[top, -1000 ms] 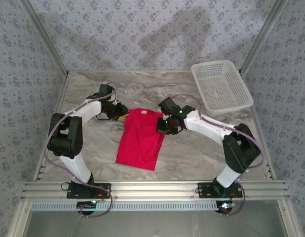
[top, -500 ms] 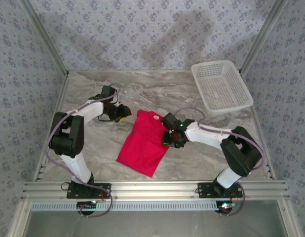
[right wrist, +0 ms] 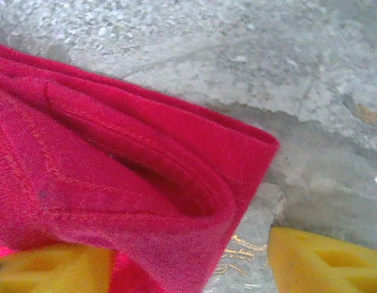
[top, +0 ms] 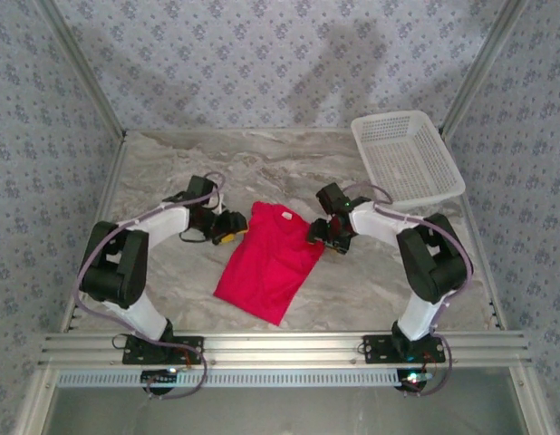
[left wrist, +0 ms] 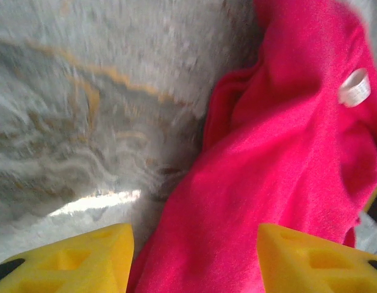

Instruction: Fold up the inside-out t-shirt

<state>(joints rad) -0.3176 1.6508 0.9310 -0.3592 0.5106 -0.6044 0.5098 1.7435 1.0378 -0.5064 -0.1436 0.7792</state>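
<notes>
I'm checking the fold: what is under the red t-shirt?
The t-shirt lies flat on the marbled table, which shows around its edges. Its folded layers hide whatever is directly beneath.

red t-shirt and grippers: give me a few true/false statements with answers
1. The t-shirt lies on the marble table between the left gripper and the right gripper. True.
2. The t-shirt sits in the white basket. False: the basket stands apart at the table's far right corner.
3. The right gripper is clamped shut on the t-shirt. False: its yellow fingers stand apart at a folded edge.
4. A small white tag shows on the t-shirt in the left wrist view. True.
5. The left gripper is open. True.
</notes>
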